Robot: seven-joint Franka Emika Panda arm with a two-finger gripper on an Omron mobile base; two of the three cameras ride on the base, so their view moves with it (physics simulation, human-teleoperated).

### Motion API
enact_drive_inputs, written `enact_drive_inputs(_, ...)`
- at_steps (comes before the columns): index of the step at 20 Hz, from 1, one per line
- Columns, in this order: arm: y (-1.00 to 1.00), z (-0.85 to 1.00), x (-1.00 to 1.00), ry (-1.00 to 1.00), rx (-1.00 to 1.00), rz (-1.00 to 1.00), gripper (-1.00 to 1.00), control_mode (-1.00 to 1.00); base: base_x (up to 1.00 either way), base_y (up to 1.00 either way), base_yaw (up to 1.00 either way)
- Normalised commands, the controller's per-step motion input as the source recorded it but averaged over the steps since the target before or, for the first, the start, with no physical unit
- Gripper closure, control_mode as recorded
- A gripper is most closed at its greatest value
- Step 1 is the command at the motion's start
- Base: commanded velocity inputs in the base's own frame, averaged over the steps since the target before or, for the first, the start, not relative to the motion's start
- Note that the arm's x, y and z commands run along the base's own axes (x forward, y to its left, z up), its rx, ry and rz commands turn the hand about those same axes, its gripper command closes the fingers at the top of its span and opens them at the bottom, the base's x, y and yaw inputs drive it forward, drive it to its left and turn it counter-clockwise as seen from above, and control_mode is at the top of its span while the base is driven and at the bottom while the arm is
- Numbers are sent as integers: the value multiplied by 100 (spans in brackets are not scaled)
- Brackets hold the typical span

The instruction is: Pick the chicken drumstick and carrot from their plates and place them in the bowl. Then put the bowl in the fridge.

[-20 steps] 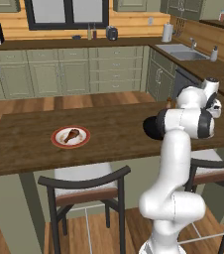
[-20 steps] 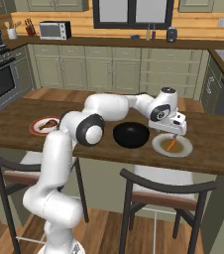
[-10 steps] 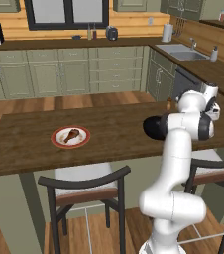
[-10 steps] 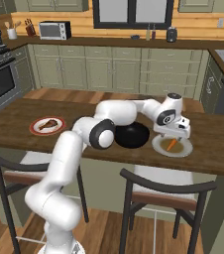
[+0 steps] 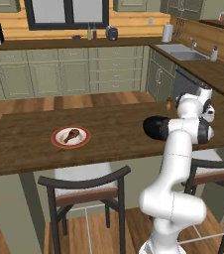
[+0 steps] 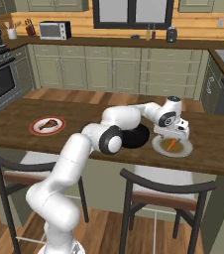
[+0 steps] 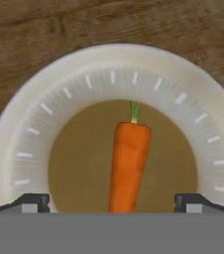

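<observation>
We're on the carrot-picking step here. Our tool hangs right over the pale plate with its fingers spread wide apart, nothing between them yet, one fingertip on each side of the carrot. The carrot lies in the plate's brownish middle, leafy stub pointing away from us, running lengthwise straight between the fingers, so the lineup looks pretty good. From the right base view the tool sits low above that plate, which is just beside the black bowl on the wooden table. The chicken drumstick is on its red-rimmed plate well apart at the other end of the table, untouched. Our guess for the next move: drop the last bit, pinch across the carrot's width, then lift and shift over to the bowl. It's round and tapered, so it might roll or slip if we close off-centre.
</observation>
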Motion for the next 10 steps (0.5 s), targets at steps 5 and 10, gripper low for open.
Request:
enact_drive_inputs(5, 0, -28, 17, 2, 0, 0, -100, -100, 0, 0, 0)
enact_drive_inputs(10, -3, -23, 1, 0, 0, 0, -100, -100, 0, 0, 0)
